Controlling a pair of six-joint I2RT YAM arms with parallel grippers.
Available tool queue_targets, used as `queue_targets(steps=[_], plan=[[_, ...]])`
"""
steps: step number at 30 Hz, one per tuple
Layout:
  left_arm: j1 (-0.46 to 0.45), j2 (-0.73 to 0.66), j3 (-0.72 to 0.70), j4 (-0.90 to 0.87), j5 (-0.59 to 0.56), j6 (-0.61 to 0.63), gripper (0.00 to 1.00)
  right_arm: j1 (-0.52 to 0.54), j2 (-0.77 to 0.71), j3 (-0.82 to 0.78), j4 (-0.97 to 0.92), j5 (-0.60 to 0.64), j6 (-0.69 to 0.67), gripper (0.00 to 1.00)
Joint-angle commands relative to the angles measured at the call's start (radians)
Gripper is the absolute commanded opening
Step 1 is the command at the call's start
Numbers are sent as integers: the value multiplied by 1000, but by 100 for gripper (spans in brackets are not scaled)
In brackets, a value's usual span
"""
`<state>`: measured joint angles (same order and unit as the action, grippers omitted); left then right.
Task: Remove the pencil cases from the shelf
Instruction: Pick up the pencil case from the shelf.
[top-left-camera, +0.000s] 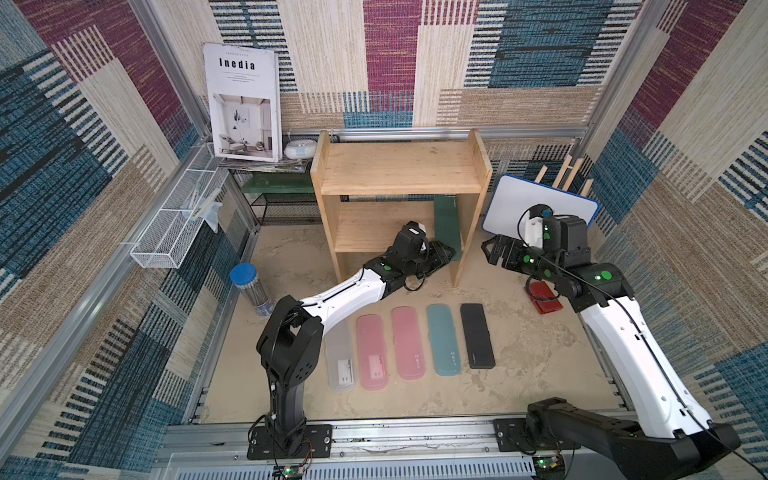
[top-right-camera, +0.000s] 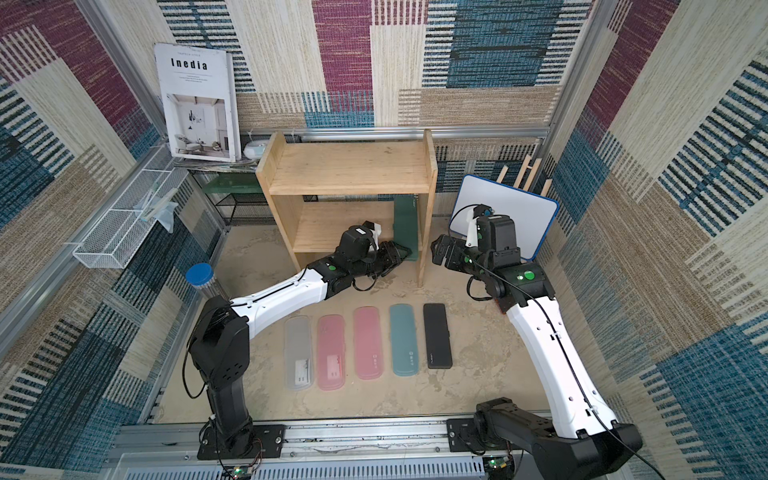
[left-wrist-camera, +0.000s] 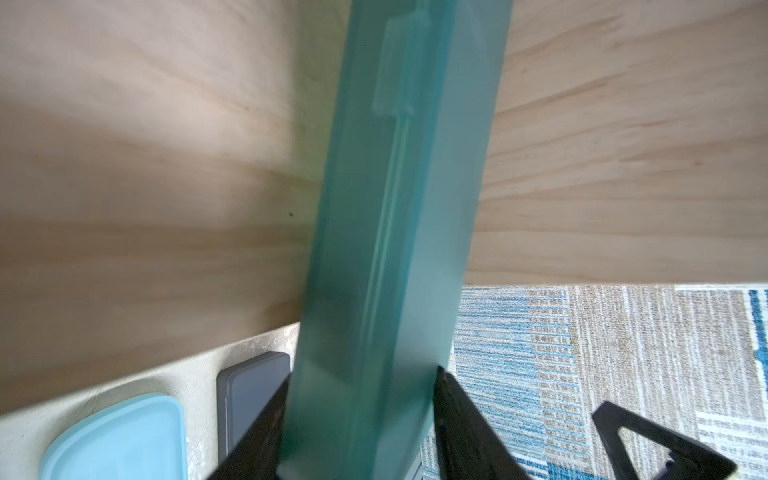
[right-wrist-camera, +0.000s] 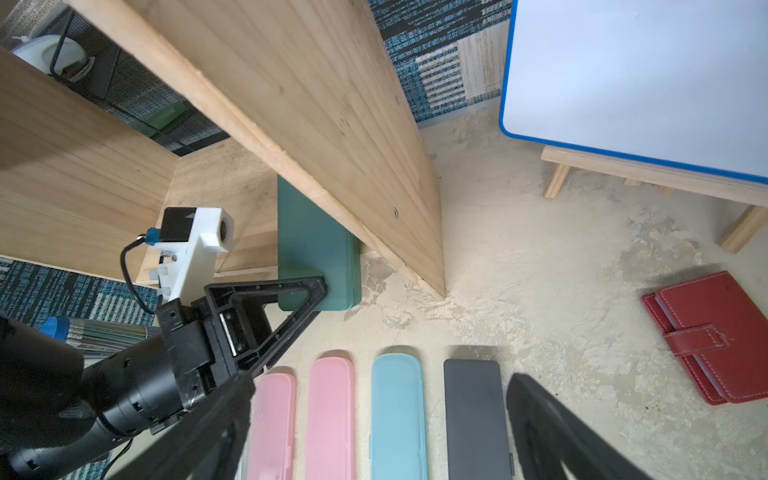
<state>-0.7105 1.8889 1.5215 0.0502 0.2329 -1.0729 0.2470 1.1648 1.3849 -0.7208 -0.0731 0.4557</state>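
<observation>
**Left end effector** (top-left-camera: 448, 252): jaws closing on both flat faces of the dark green pencil case (left-wrist-camera: 395, 208), at its near end. The arm reaches low from 7 o'clock toward 1 o'clock, with the wrist level at the lower tier.

**Right end effector** (top-left-camera: 490, 249): jaws wide apart and holding nothing. It hovers at 3 o'clock of the shelf's right panel, forearm raised and pointing toward 11 o'clock.

**Pencil cases, six:**
- One dark green, on the lower tier of the shelf (top-left-camera: 399, 166). It lies flat against the right side panel, its near end past the tier's front edge.
- Five flat on the counter (top-left-camera: 519, 365) in a row at 6 o'clock of the shelf: frosted clear case (top-left-camera: 340, 357), pink case (top-left-camera: 371, 351), second pink case (top-left-camera: 408, 343), light blue case (top-left-camera: 443, 338), black case (top-left-camera: 477, 336).

**Shelf, one:** the top tier is bare.

**Surroundings, one each:**
- red wallet (top-left-camera: 544, 297) at 4 o'clock of the shelf
- whiteboard (top-left-camera: 540, 203) at 3 o'clock
- black mesh rack (top-left-camera: 286, 208) at 9 o'clock
- blue-lidded tube (top-left-camera: 251, 289) at 8 o'clock
- white wire basket (top-left-camera: 178, 216) on the wall at 9 o'clock
</observation>
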Motion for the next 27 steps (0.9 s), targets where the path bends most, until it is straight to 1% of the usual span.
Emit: queue_targets(steps=[1, 3, 5, 7, 9, 11, 14, 16, 17, 21, 24, 27], plan=[[3, -16, -18, -14, -56, 8, 44, 0, -6, -2, -2, -6, -8, 99], [6, -26, -29, -8, -66, 9, 42, 0, -7, -4, -2, -8, -7, 99], [7, -32, -36, -9, -66, 11, 35, 0, -7, -6, -2, -12, -7, 99], [8, -42, -43, -12, -69, 14, 32, 0, -7, -8, -2, -20, -5, 99], [8, -59, -57, -12, -74, 17, 27, 0, -7, -12, -1, -28, -4, 99], [9, -82, -77, -13, -86, 28, 18, 0, -8, -17, 2, -41, -3, 99], [8, -124, -119, -13, -109, 59, 13, 1, -15, -23, 16, -83, -4, 99], [8, -157, -148, -16, -119, 84, 8, 1, -19, -21, 27, -147, -4, 99], [9, -176, -167, -18, -123, 98, 6, 0, -22, -22, 38, -191, -1, 99], [0, -292, -277, -15, -151, 155, 6, 6, -31, -32, 95, -341, 39, 99], [-15, -418, -371, -62, -204, 199, 5, 38, -29, -47, 145, -396, 80, 99], [-28, -551, -460, -121, -251, 225, 5, 112, -11, -64, 200, -393, 123, 99]])
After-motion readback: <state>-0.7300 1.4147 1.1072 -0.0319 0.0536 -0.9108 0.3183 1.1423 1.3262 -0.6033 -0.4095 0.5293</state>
